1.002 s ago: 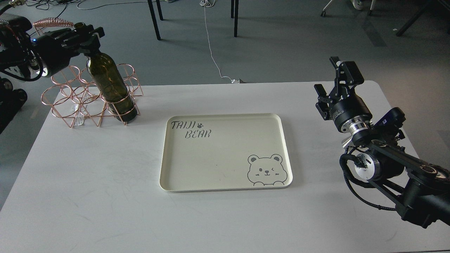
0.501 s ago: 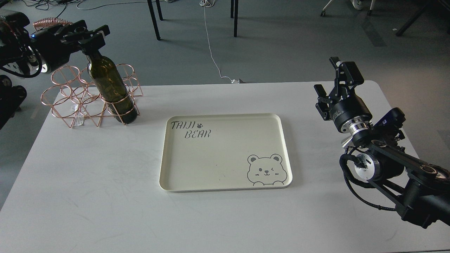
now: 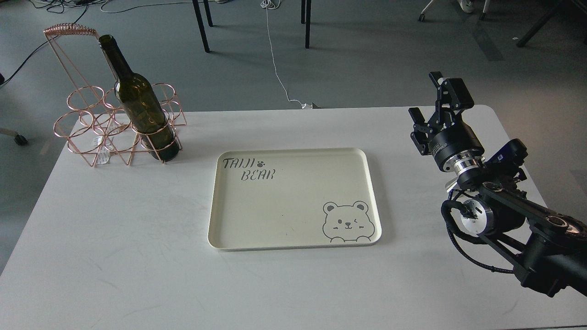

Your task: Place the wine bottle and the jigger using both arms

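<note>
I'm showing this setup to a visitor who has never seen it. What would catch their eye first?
Probably the wine bottle, standing tilted in a copper wire rack at the table's far left corner. Next, the cream tray in the middle, empty, printed with a bear and "TAIJI BEAR". Then the right gripper, raised over the table's right edge and holding nothing.
</note>
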